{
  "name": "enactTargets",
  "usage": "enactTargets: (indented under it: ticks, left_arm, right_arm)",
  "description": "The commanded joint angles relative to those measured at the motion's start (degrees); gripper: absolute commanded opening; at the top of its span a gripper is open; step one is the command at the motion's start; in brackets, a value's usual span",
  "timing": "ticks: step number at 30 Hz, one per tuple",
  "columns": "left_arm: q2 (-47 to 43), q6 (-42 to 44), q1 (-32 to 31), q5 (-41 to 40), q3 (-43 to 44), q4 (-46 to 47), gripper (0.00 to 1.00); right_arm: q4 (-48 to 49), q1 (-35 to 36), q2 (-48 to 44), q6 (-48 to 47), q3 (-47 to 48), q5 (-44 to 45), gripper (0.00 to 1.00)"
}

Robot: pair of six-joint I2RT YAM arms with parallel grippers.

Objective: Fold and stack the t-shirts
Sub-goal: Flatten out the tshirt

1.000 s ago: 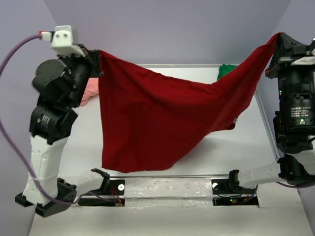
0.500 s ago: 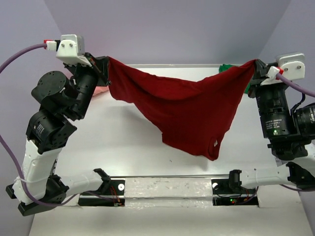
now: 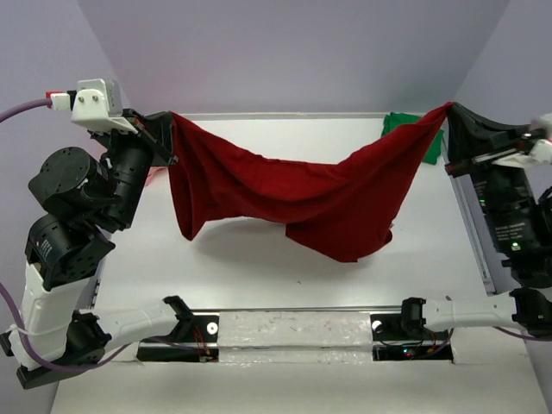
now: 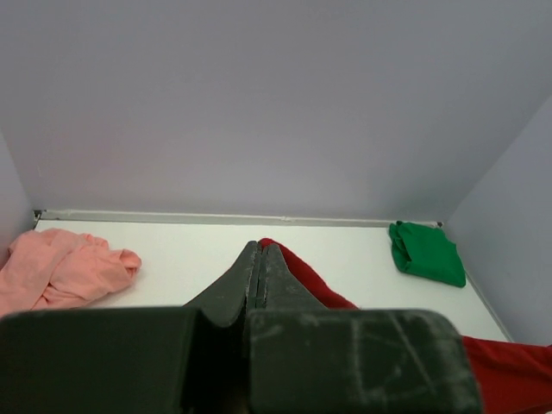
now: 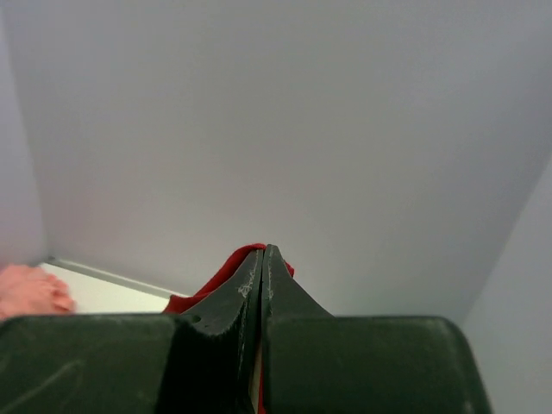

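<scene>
Cloth hangs stretched between my two claws: the left claw, upper left in the overhead frame, and the right claw, upper right, are each clenched on an edge of the dark red t-shirt. It sags in the middle over the table. The green t-shirt lies bunched at the table's upper right corner, and the pink t-shirt lies crumpled at its upper left.
</scene>
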Motion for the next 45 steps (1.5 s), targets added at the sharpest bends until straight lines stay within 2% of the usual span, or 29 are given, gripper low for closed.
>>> enactTargets:
  ticks: [1, 6, 8, 11, 12, 13, 14, 17, 18, 20, 25, 31, 33, 36, 40, 42, 45]
  left_arm:
    - [0.10, -0.13, -0.35, -1.80, 2.11, 1.58, 0.00]
    - [-0.16, -0.65, -0.35, -1.71, 1.06, 1.76, 0.00]
    - [-0.16, -0.83, -0.26, -1.71, 0.70, 1.84, 0.00]
    - [-0.51, -1.09, -0.44, -1.45, 0.18, 1.50, 0.00]
    - [-0.69, -1.27, -0.44, -1.36, 0.00, 1.41, 0.00]
    - [-0.86, -1.53, -0.44, -1.71, -0.44, 1.14, 0.00]
    - [-1.13, -1.71, -0.44, -1.88, -0.61, 1.05, 0.00]
    - [-1.65, -1.88, -0.53, -2.50, -1.75, 0.62, 0.00]
    - [-1.92, -1.80, -0.53, -3.37, -2.11, 0.35, 0.00]
    - [-2.01, -1.79, -0.53, -4.17, -1.94, -1.05, 0.00]
    - [-2.45, -0.48, -0.53, -5.93, -1.94, -1.58, 0.00]
    - [-0.17, 1.97, -0.61, -6.71, -0.80, -0.88, 0.00]
    - [2.03, 2.86, -0.61, -7.42, 2.10, -0.35, 0.00]
    - [6.41, 4.62, -0.61, -6.90, 11.21, -1.14, 0.00]
    - [9.33, 4.62, -0.88, -5.49, 15.38, -2.37, 0.00]
    - [8.45, 4.10, -1.58, -5.75, 14.24, -2.46, 0.00]
    - [5.56, 1.73, -3.50, -6.63, 9.50, -2.46, 0.00]
  right_arm:
    - [-7.58, -0.26, -1.82, 11.19, 2.41, -11.17, 0.00]
    - [-22.96, -0.26, -0.06, 23.22, 5.66, -21.52, 0.00]
    - [-24.74, -0.26, 0.81, 23.85, 5.23, -19.63, 0.00]
    - [-26.85, -0.26, 4.92, 19.82, 3.65, -10.50, 0.00]
    - [-28.07, -4.44, 6.78, 18.68, 3.30, -8.56, 0.00]
    - [-35.13, -9.70, 9.14, 21.02, 5.38, -9.93, 0.00]
    - [-36.68, -14.54, 13.00, 26.96, 6.79, -11.51, 0.00]
    - [-38.35, -20.45, 15.31, 32.18, 6.80, -8.99, 0.00]
    - [-40.20, -25.61, 18.02, 35.68, 8.38, -9.41, 0.00]
    - [-41.44, -30.74, 20.58, 37.47, 11.37, -8.54, 0.00]
    - [-46.27, -41.99, 28.92, 42.49, 18.75, -12.84, 0.00]
    - [-47.51, -43.42, 30.88, 41.35, 27.35, -14.43, 0.00]
    - [-47.16, -43.42, 31.31, 39.25, 31.31, -14.08, 0.00]
    - [-46.46, -43.42, 32.36, 37.30, 33.00, -12.94, 0.00]
    - [-46.19, -43.42, 32.46, 36.42, 33.09, -12.41, 0.00]
    - [-44.70, -42.11, 31.15, 34.41, 31.60, -10.48, 0.00]
    - [-39.78, -38.07, 26.41, 28.71, 26.70, -2.85, 0.00]
